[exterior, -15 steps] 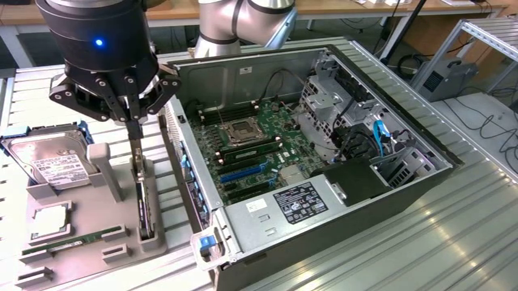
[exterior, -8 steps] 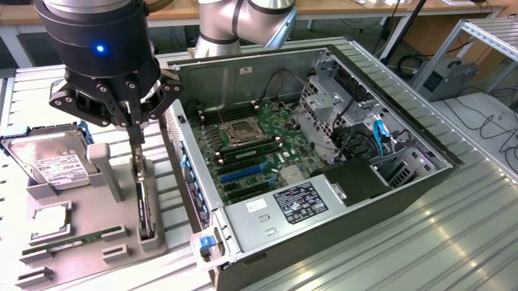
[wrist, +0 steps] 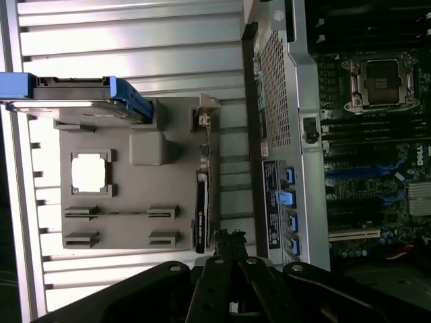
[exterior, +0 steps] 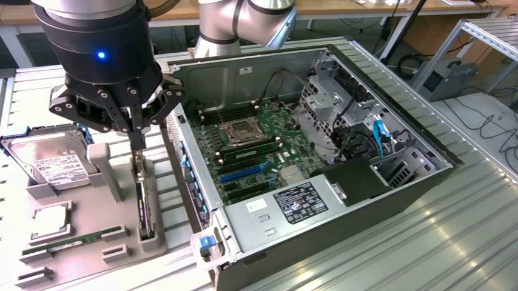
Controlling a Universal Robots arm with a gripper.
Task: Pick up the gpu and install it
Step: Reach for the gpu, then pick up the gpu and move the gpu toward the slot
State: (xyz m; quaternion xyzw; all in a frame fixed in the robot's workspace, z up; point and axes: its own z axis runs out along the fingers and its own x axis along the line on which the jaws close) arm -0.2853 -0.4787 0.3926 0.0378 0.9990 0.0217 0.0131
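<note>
gripper [exterior: 137,147]: closed fully, held just over the gpu's upper edge; it grips nothing.
gpu [exterior: 144,209]: stood on edge in the grey holder [exterior: 77,200], at nine o'clock of the open case [exterior: 364,242] in the exterior view.
in the way: a grey post [exterior: 107,173] just beside the gpu; the case wall near at three o'clock.
around: hard drive [exterior: 48,160], cpu [exterior: 50,221] and ram stick [exterior: 65,244], kept in the same holder.

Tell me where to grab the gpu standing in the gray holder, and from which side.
Take the gpu by its upper long edge, coming straight down from above, with the claw closing across its two flat faces. It stands on edge, its lower edge in slots of the gray holder, and the computer case is close beside it, so the top is probably the freest way in.
</note>
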